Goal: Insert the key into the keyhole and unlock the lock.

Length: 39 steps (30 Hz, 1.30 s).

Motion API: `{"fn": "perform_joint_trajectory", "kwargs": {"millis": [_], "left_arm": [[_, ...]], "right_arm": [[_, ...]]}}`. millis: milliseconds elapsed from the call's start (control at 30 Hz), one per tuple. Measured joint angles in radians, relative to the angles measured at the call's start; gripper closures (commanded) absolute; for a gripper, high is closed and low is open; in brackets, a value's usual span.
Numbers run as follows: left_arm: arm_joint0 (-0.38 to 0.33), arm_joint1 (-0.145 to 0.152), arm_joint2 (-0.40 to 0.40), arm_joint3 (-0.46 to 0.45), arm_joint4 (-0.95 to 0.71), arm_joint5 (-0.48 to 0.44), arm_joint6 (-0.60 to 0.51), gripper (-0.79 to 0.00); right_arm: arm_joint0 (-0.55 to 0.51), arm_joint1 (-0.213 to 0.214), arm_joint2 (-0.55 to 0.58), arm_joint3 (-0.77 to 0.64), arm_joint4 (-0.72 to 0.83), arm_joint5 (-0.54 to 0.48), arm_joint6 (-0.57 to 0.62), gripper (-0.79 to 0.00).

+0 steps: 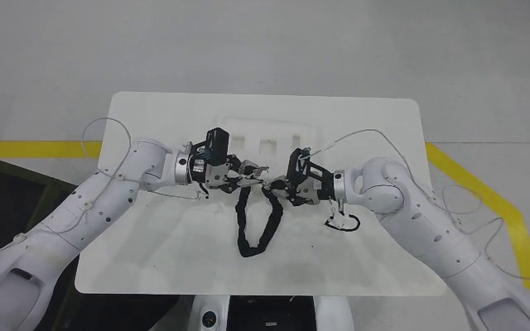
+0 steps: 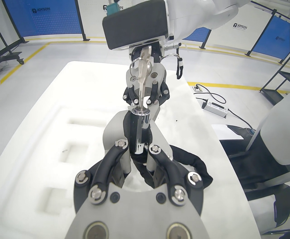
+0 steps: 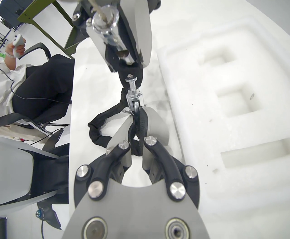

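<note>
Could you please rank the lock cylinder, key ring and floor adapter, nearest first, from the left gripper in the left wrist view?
1. lock cylinder: in the left gripper.
2. key ring: beyond the keyhole.
3. floor adapter: off the table.

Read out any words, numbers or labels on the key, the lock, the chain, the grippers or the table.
Key, lock, chain, left gripper, right gripper, table: no text to be seen.
Blue panels behind: a printed brand mark, not read off here.

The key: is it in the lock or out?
In. The key has its blade sunk in the keyhole of the lock, which the left pincer grips.
</note>
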Motion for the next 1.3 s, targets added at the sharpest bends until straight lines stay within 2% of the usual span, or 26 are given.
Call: {"fn": "perform_joint_trajectory", "kwargs": {"millis": [167,200,267,367,533,667,700,733,767,800,833,1133,1300], "left_arm": [[0.020,0.009,-0.040,-0.001,0.027,0.034,-0.075,0.000],[0.024,0.011,-0.046,-0.004,0.029,0.046,-0.096,0.000],[0.032,0.016,-0.062,-0.016,0.031,0.073,-0.152,0.000],[0.040,0.023,-0.083,-0.036,0.030,0.101,-0.248,0.000],[0.046,0.030,-0.111,-0.072,0.008,0.137,-0.413,0.000],[0.039,0.025,-0.116,-0.088,-0.018,0.149,-0.541,0.000],[0.038,0.022,-0.115,-0.088,-0.025,0.150,-0.560,-0.175],[0.036,0.019,-0.114,-0.086,-0.033,0.150,-0.573,-0.323],[0.034,0.015,-0.113,-0.081,-0.042,0.150,-0.585,-0.785],[0.031,0.012,-0.113,-0.077,-0.046,0.149,-0.592,-0.785],[0.027,0.009,-0.112,-0.072,-0.050,0.148,-0.597,-0.785],[-0.022,-0.022,-0.134,-0.032,-0.054,0.130,-0.564,-0.785],[-0.054,-0.037,-0.163,-0.010,-0.038,0.096,-0.459,-0.785]], "right_arm": [[-0.004,0.003,0.006,0.003,0.044,0.032,0.070,0.000],[-0.004,0.002,0.006,0.008,0.054,0.039,0.081,-0.034],[-0.003,0.001,0.004,0.018,0.072,0.055,0.105,-0.154],[0.000,-0.001,0.002,0.032,0.093,0.071,0.131,-0.265],[0.001,0.001,0.017,0.047,0.118,0.066,0.145,-0.354],[-0.011,0.010,0.051,0.034,0.121,0.056,0.137,-0.382],[-0.016,0.013,0.061,0.028,0.120,0.050,0.131,-0.422],[-0.022,0.015,0.072,0.022,0.119,0.043,0.125,-0.505],[-0.030,0.020,0.087,0.016,0.116,0.033,0.116,-0.637],[-0.037,0.023,0.099,0.011,0.113,0.027,0.110,-0.763],[-0.042,0.026,0.111,0.005,0.108,0.021,0.102,-0.785],[-0.090,0.055,0.225,-0.017,0.095,-0.012,0.061,-0.785],[-0.096,0.065,0.286,-0.006,0.052,-0.056,-0.002,-0.785]]}}
